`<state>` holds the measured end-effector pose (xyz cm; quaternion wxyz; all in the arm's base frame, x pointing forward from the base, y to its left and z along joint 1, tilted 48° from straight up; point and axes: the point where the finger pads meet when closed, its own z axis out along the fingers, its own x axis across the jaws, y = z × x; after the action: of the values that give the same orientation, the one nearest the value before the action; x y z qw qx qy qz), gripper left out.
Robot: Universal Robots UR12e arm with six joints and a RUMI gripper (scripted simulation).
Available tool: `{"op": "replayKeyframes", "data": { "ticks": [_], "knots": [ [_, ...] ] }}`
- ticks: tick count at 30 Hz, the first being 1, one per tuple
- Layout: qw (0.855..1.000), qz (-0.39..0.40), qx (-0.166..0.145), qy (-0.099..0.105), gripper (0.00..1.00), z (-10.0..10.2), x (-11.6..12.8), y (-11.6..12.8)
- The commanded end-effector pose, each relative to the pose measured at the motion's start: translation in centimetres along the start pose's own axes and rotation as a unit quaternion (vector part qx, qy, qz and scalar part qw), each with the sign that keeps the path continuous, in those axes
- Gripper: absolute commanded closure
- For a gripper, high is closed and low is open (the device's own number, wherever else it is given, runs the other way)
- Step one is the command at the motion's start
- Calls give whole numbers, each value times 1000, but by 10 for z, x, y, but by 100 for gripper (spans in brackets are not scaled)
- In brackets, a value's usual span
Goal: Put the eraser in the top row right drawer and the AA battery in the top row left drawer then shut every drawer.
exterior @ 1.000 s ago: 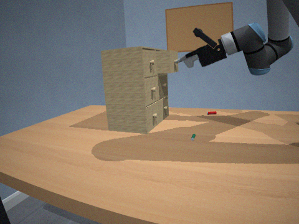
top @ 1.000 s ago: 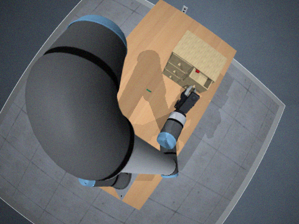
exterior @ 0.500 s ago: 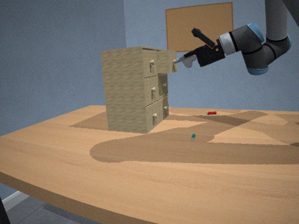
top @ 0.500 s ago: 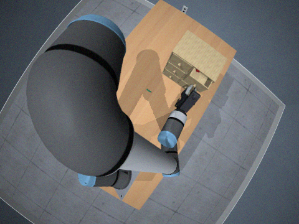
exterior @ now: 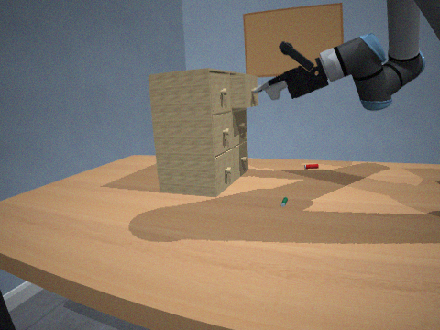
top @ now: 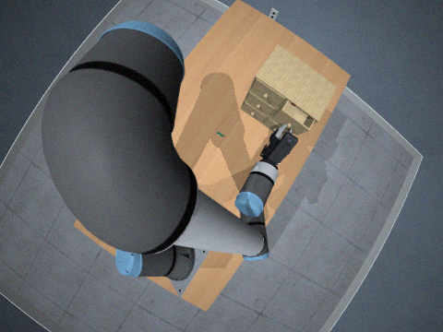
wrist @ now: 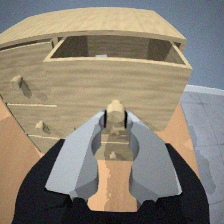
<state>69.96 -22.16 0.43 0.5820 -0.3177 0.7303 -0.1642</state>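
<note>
Wrist: jaws pinching drawer knob (wrist: 115, 111).

No text, label, brand, number or sign can be read in any of the views. The wooden chest (exterior: 183, 133), the table (exterior: 137, 257) and the brown board (exterior: 293, 38) on the wall carry only plain surfaces. The small red thing (exterior: 312, 166) and the green one (exterior: 284, 201) on the table are too small to show any marking.
</note>
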Motion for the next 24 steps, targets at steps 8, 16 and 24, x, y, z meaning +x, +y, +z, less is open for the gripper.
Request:
{"op": "replayKeyframes", "data": {
  "ticks": [8,16,24],
  "knots": [
    [1000,0,0,0,93,7,0,-3],
    [1000,0,0,0,93,12,0,-5],
    [1000,0,0,0,93,17,0,-7]
  ]
}}
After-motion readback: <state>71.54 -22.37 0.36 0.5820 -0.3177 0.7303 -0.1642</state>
